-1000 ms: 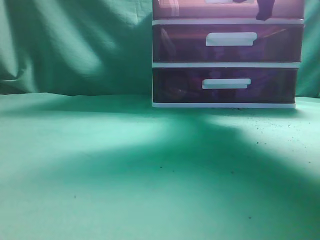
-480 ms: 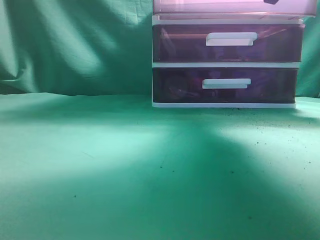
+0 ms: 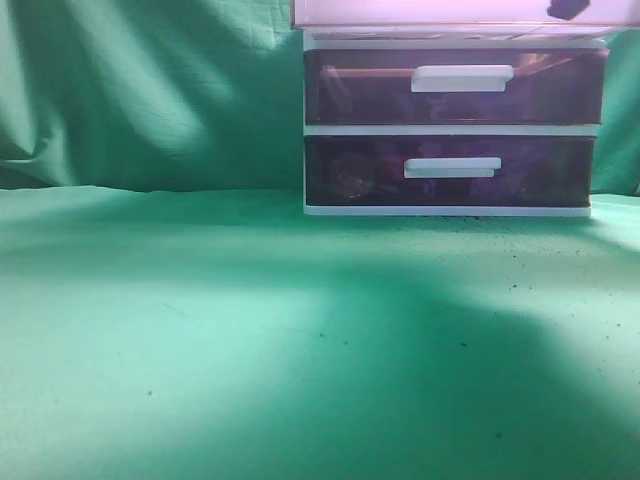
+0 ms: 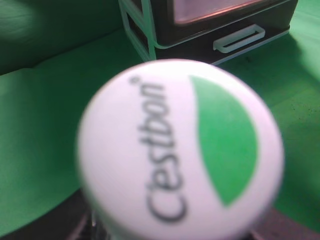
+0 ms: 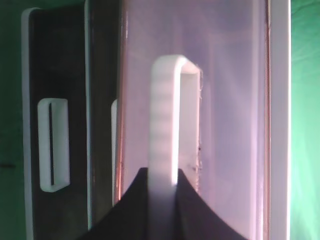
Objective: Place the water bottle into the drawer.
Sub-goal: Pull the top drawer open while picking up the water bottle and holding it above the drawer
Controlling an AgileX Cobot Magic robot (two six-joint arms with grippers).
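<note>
The water bottle (image 4: 180, 150) fills the left wrist view: a white cap with a green patch and the word "C'estbon". My left gripper (image 4: 172, 235) holds it from below; only dark jaw edges show at the bottom corners. The drawer (image 3: 430, 12), translucent pink-purple, sticks out of the white-framed unit at the top edge of the exterior view. It also shows in the right wrist view (image 5: 230, 100). My right gripper (image 5: 162, 200) is shut on its white bar handle (image 5: 165, 115). A dark tip of it shows in the exterior view (image 3: 566, 8).
Two lower purple drawers (image 3: 455, 85) (image 3: 450, 168) are shut, each with a white handle. The unit stands at the back right on a green cloth (image 3: 250, 330), with a green curtain (image 3: 150, 90) behind. The unit also shows far off in the left wrist view (image 4: 215, 30).
The top drawer has slid further out toward the camera, pulled by my right gripper. Its front now looks wider, and the gripper tip has shifted right and up.
</note>
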